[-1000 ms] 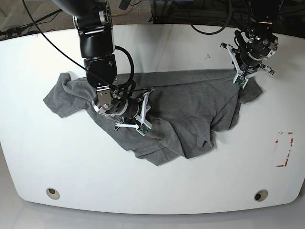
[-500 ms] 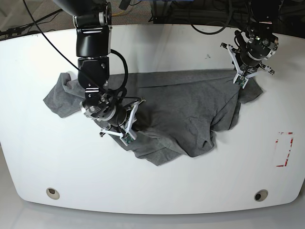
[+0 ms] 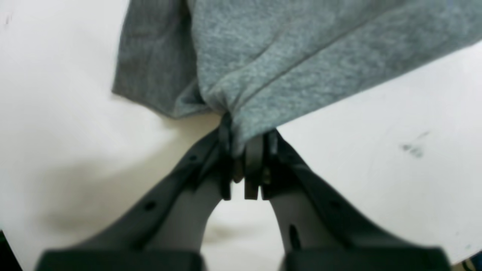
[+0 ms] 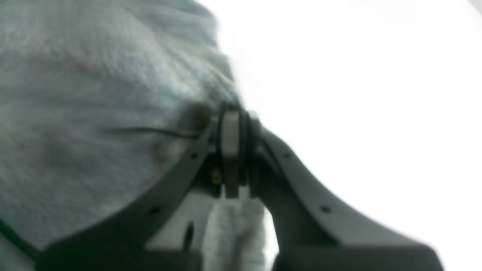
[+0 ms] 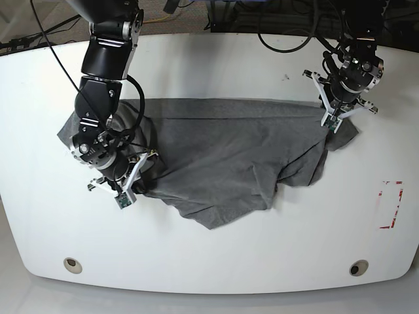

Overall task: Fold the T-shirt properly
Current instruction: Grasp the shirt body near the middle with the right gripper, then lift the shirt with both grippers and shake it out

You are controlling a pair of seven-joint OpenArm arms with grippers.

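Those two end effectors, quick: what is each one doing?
Left end effector: closed on the T-shirt edge.
Right end effector: closed, pinching the T-shirt.

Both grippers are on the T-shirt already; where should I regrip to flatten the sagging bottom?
Probably the free pointed flap of the T-shirt at the table's near side. It hangs loose, edge exposed, so come from the near side, low along the white table.
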